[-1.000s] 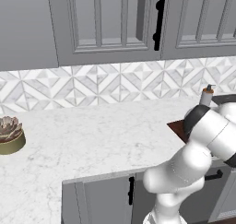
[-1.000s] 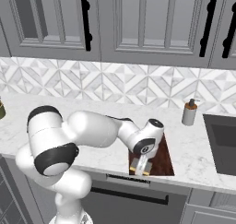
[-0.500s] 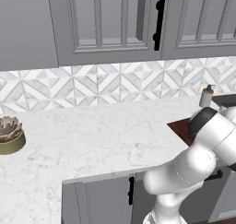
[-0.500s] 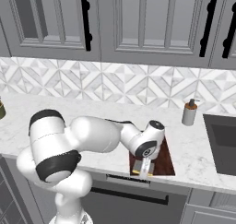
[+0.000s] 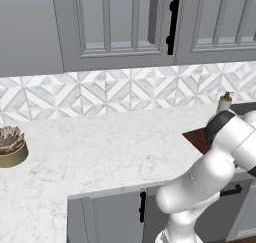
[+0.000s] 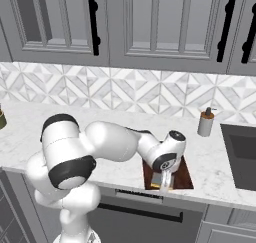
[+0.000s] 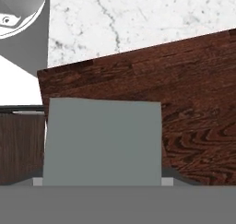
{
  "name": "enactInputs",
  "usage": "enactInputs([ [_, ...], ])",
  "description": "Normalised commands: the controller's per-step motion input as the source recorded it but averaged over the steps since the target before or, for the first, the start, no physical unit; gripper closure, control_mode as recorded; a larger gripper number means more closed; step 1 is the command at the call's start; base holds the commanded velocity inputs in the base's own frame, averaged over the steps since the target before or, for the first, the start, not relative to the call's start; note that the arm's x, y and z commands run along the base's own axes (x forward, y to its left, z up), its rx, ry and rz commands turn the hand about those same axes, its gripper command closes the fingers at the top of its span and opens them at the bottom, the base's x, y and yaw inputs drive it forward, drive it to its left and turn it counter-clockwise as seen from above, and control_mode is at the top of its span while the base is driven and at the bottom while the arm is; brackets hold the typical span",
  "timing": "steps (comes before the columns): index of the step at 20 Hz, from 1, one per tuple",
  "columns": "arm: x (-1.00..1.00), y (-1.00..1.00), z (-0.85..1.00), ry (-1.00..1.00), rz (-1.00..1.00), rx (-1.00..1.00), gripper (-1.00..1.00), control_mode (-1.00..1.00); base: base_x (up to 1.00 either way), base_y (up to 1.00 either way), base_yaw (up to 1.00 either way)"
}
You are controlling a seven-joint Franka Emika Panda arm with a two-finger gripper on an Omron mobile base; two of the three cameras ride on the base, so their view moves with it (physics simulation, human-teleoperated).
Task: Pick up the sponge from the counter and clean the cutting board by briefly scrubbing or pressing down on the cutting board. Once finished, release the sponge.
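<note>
pincer: the robot's two-finger pincer (image 6: 165,183) is clamped on the small yellow sponge with grey-green scrub top (image 7: 102,142).
sponge: low over the dark reddish-brown wooden cutting board (image 6: 183,175), near its front edge (contact unclear).
change: arm dipped slightly lower; scrubbing looks underway on the wooden cutting board.

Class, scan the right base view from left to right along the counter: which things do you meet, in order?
Robot arm → gripper over the cutting board → soap bottle → sink.
</note>
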Motion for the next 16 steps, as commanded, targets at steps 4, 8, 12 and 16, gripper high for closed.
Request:
enactInputs([
  [4,0.31,-0.21,0.00,-0.06,0.08,0.00,1.00,-1.00,0.00,0.00,0.00],
  [8,0.35,0.00,0.10,-0.08,0.13,-0.07,1.00,-1.00,0.00,0.00,0.00],
  [12,0.29,0.00,0.39,-0.03,0.23,-0.07,1.00,-1.00,0.00,0.00,0.00],
  [16,0.56,0.02,0.38,0.00,0.23,-0.10,1.00,-1.00,0.00,0.00,0.00],
])
